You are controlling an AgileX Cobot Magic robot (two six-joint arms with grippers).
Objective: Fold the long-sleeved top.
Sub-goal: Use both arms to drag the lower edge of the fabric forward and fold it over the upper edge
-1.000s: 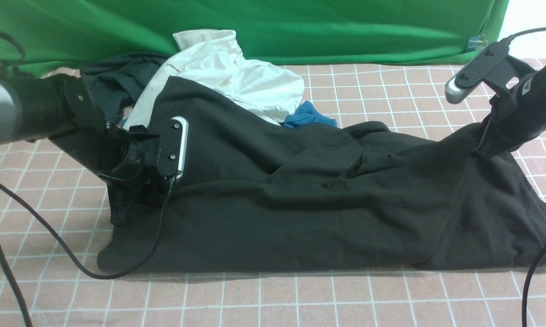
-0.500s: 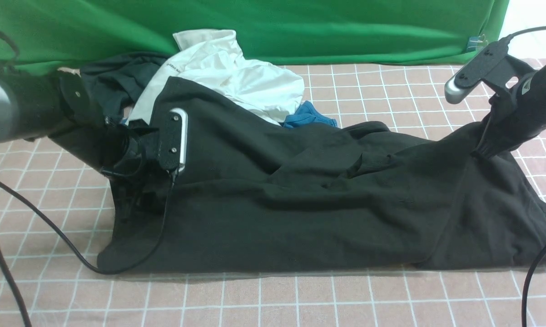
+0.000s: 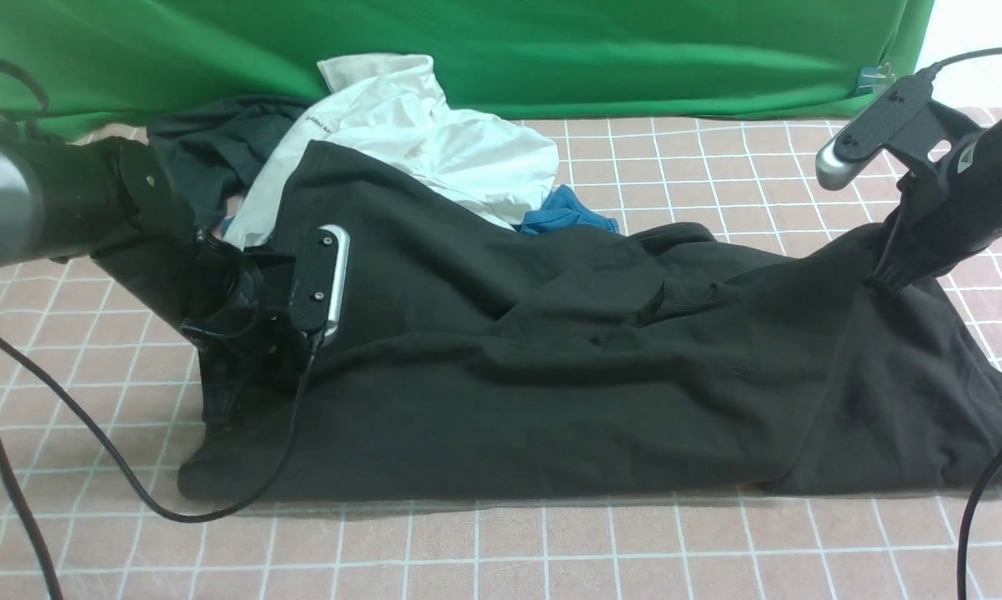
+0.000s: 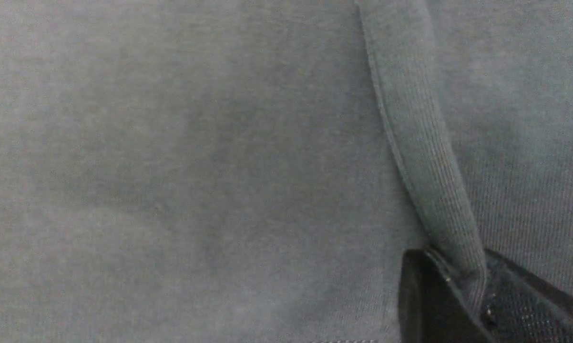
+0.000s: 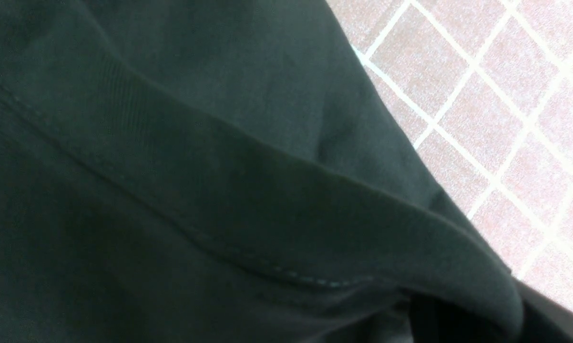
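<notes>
The black long-sleeved top point(image 3: 551, 375) is spread crumpled across the checked tabletop point(image 3: 501, 550), its far edge lapped over a white shirt point(image 3: 434, 142), with a dark tee point(image 3: 201, 142) and a blue scrap point(image 3: 563, 212) behind. Compared with half a second ago, the left hand point(image 3: 226, 392) is dropped slightly lower at the garment's left end, and its jaws, briefly parted, are now clamped shut. In the left wrist view a ribbed band point(image 4: 424, 157) of the top is seen running straight into the closed fingers point(image 4: 429, 300), so a re-grip on the ribbed edge is read here. The right hand point(image 3: 889, 275) is unchanged over the second: closed, with the right edge of the top pinched and lifted into a peak; in the right wrist view a fold of black cloth point(image 5: 267, 190) is draped over the fingers. Both ends are held, but the left grasp is still being adjusted. No fold is made yet. Risk: the white shirt could be dragged along with the far edge.
</notes>
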